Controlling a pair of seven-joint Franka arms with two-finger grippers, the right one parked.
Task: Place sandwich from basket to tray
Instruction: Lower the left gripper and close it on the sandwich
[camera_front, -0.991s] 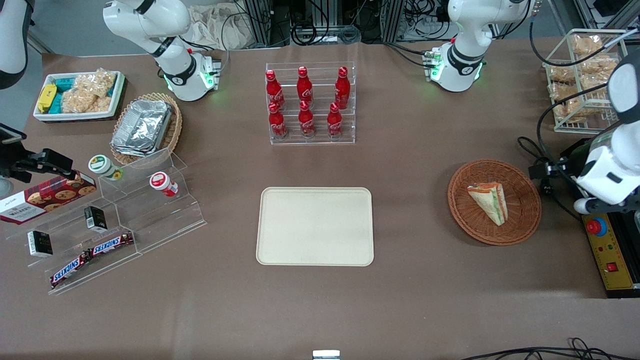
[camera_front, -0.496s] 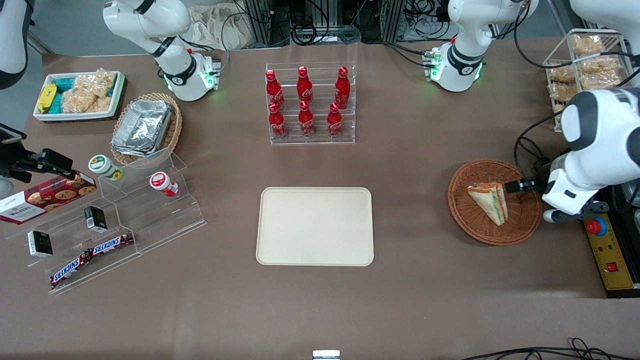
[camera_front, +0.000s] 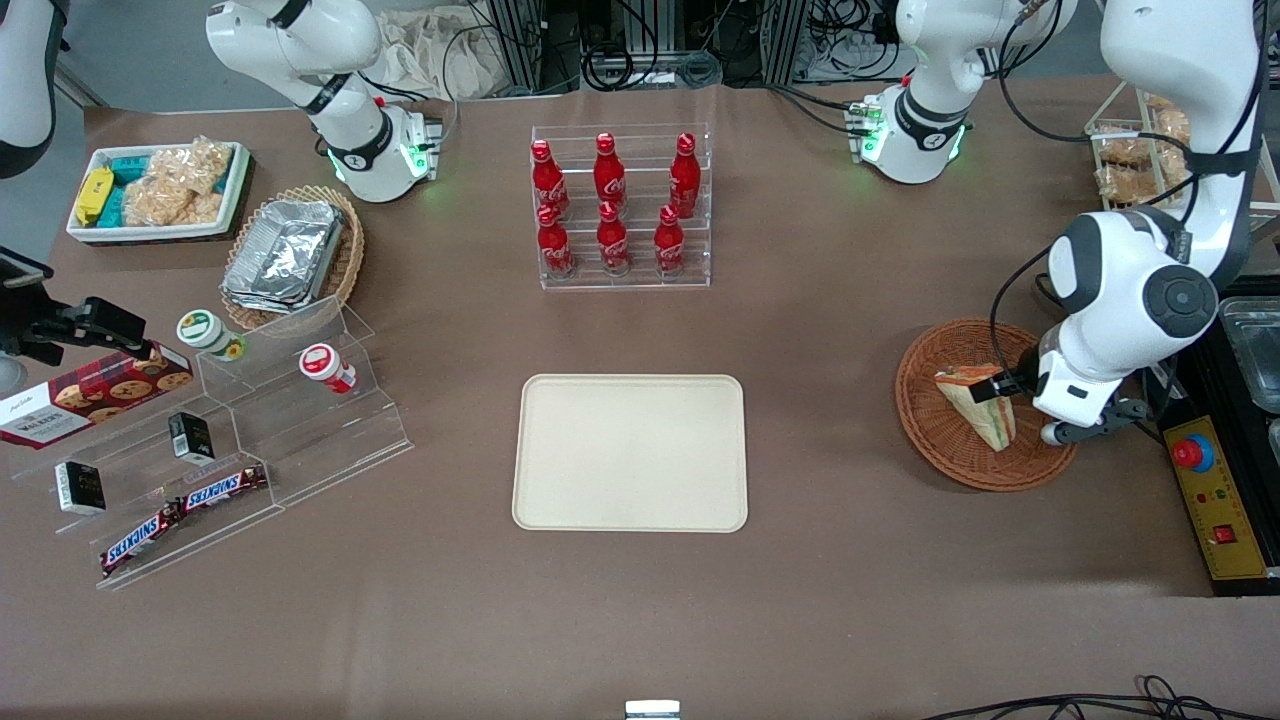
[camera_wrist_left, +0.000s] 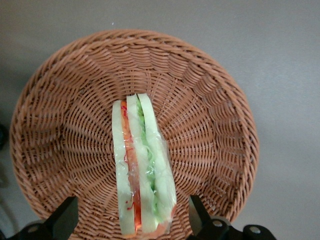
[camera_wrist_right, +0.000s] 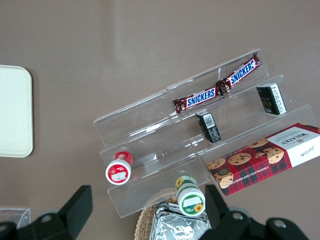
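The sandwich (camera_front: 975, 407), a pale wedge with orange-red and green layers, lies on its edge in the round reddish-brown basket (camera_front: 930, 445) toward the working arm's end of the table. My left gripper (camera_front: 1002, 386) hangs low over the basket, open. In the left wrist view its gripper (camera_wrist_left: 131, 210) straddles the wide end of the sandwich (camera_wrist_left: 142, 165), with one of the black fingers (camera_wrist_left: 65, 216) on each side and a gap to the bread. The basket (camera_wrist_left: 210, 115) surrounds them. The cream tray (camera_front: 630, 452) lies bare at the table's middle.
A clear rack of red bottles (camera_front: 620, 205) stands farther from the camera than the tray. A yellow box with a red stop button (camera_front: 1215, 500) sits beside the basket. A wire rack of snack bags (camera_front: 1135, 155) is past it. An acrylic stepped shelf (camera_front: 250, 430) stands toward the parked arm's end.
The left arm has swung in from the table's end over the basket, and its gripper has come down over the sandwich. The sandwich and basket have not moved.
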